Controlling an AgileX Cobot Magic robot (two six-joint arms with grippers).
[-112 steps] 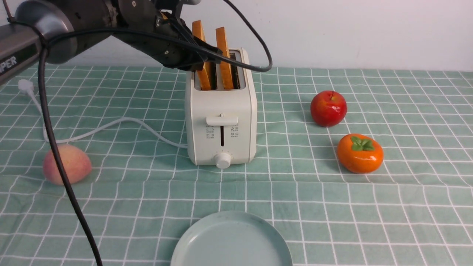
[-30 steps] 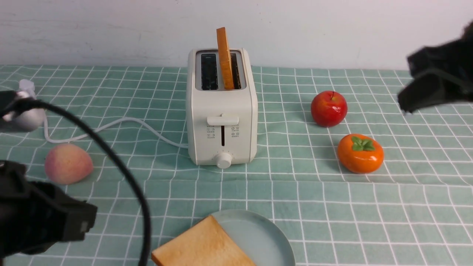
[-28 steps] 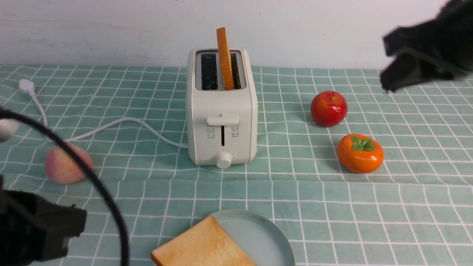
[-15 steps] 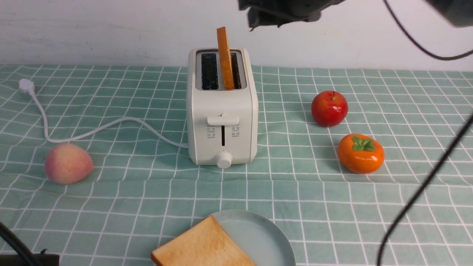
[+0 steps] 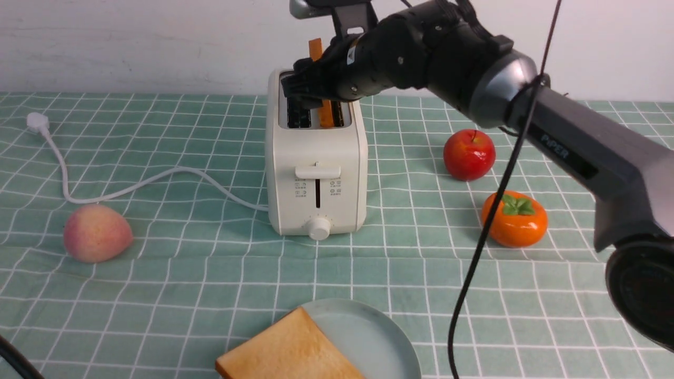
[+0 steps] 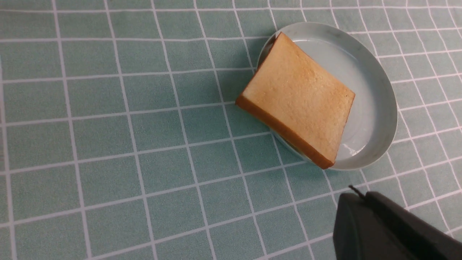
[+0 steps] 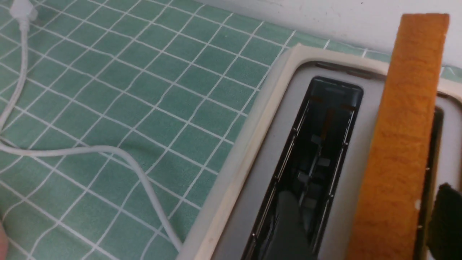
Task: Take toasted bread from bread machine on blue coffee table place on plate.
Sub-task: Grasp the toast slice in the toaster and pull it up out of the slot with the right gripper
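The cream-white bread machine stands at the middle of the blue coffee table. One slice of toasted bread stands upright in its right slot; the left slot is empty. My right gripper is over the slots, open, with one finger on each side of that slice, not pressing it. A second slice lies on the plate, overhanging its left rim. In the left wrist view my left gripper is shut and empty, beside the plate and the slice.
A red apple and an orange persimmon sit right of the toaster, under my right arm. A peach lies at the left. The white power cord runs left from the toaster to its plug.
My right arm has swung in from the upper right and come down over the toaster, its jaws closing around the standing slice. My left arm has drawn back out of the front view.
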